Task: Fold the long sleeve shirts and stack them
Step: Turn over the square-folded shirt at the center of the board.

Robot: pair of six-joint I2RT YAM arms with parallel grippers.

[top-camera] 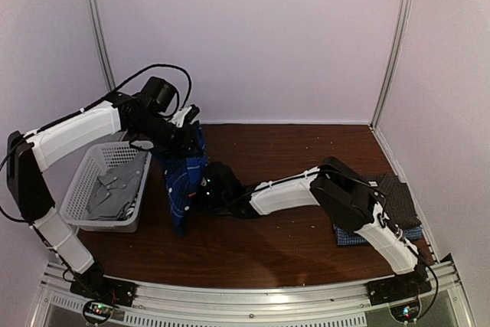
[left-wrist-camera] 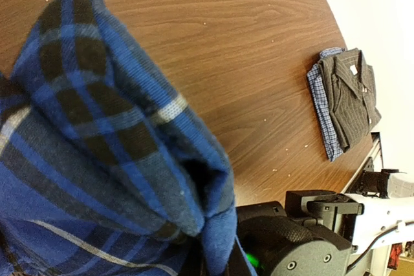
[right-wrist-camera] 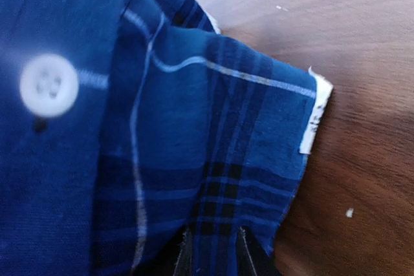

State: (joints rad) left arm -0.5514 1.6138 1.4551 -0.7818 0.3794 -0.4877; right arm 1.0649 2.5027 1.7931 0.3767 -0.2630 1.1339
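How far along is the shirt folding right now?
Done: the grey striped shirt lies folded on the pale blue shirt at the right. In hand: the left gripper holds up the blue plaid shirt, not yet folded. Left: folding and stacking it; something grey lies in the basket.

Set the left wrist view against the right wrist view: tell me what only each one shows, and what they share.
Only the left wrist view: the folded stack near the table's edge, a dark grey striped shirt on a pale blue checked shirt, and part of the right arm in the bottom corner. Only the right wrist view: a white button, a white tag at the cloth's edge, and the right gripper with cloth between its fingertips. Both: the blue plaid shirt, close up, and the wooden table.
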